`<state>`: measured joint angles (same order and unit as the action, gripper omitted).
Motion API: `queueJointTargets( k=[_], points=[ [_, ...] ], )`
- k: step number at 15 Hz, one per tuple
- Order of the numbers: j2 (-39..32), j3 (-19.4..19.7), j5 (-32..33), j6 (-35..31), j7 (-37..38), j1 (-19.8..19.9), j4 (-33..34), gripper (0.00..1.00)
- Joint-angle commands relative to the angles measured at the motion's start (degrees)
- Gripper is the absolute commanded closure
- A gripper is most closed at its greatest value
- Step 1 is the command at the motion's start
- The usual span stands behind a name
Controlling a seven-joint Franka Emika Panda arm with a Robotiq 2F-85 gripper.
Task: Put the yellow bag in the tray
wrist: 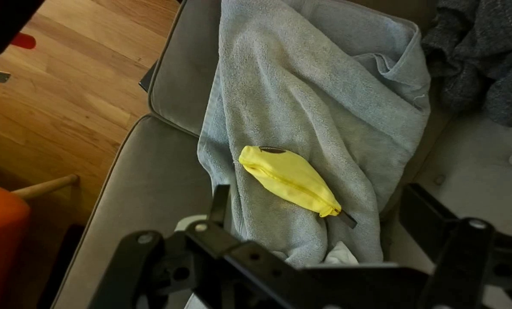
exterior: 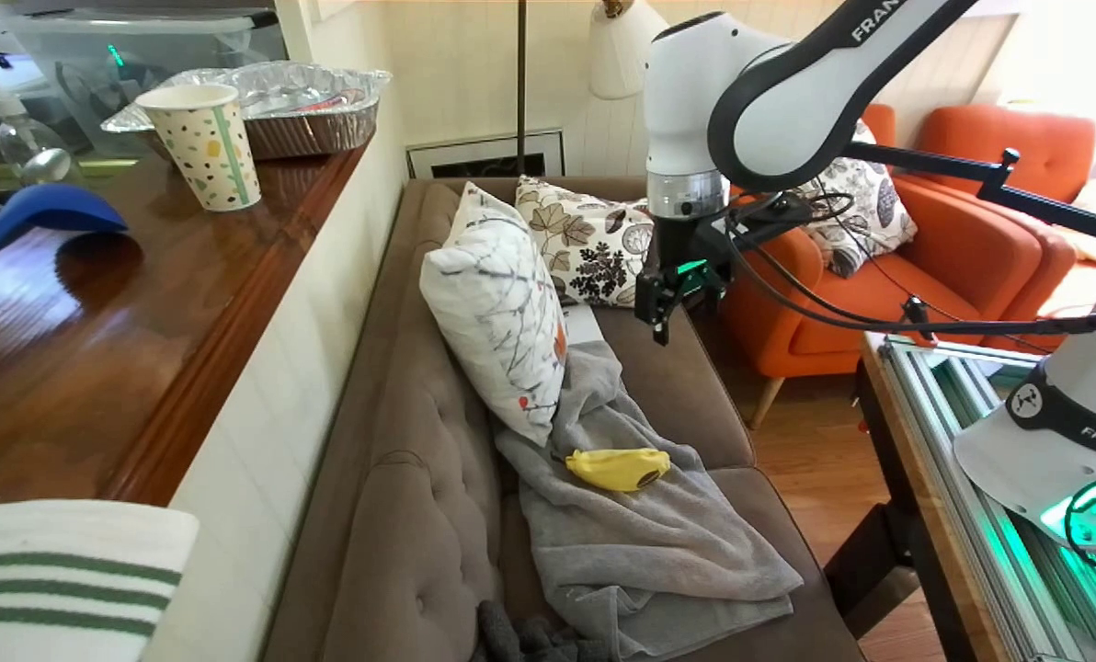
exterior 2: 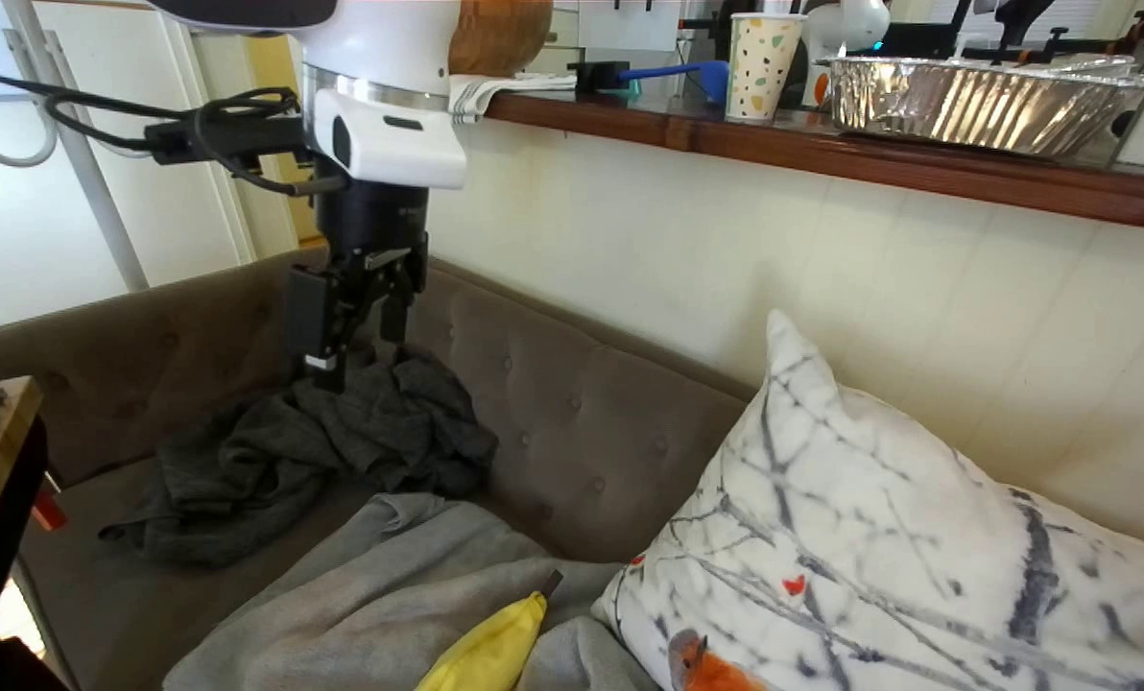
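The yellow bag (exterior: 617, 469) is banana-shaped and lies on a grey towel on the sofa. It also shows in an exterior view (exterior 2: 488, 645), cut by the bottom edge, and whole in the wrist view (wrist: 290, 182), with a dark tab at one end. The silvery foil tray (exterior: 313, 133) stands on the wooden counter; it shows from the side in an exterior view (exterior 2: 975, 106). My gripper (exterior: 684, 313) hangs in the air above the sofa, pointing down, apart from the bag. Its fingers are wide apart with nothing between them in the wrist view (wrist: 322, 210).
A speckled paper cup (exterior: 208, 147) stands beside the tray on the counter (exterior: 189, 303), with a blue utensil (exterior: 61, 210) nearby. A white patterned pillow (exterior: 502, 313) leans beside the bag. A dark grey cloth (exterior 2: 332, 451) lies on the sofa. An orange armchair (exterior: 907, 303) stands behind.
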<state>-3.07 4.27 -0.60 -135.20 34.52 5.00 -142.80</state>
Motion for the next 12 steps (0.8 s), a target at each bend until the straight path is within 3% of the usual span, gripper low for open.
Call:
queueJointTargets(
  k=[1,7,12],
  points=[
    [-8.74,0.36,0.75,-3.16,4.49,-0.95,4.89,0.00],
    [-28.39,4.03,0.17,-10.01,17.05,-4.67,16.70,0.00],
    [-44.71,6.85,-2.30,-9.60,23.23,-6.99,30.03,0.00]
  ],
)
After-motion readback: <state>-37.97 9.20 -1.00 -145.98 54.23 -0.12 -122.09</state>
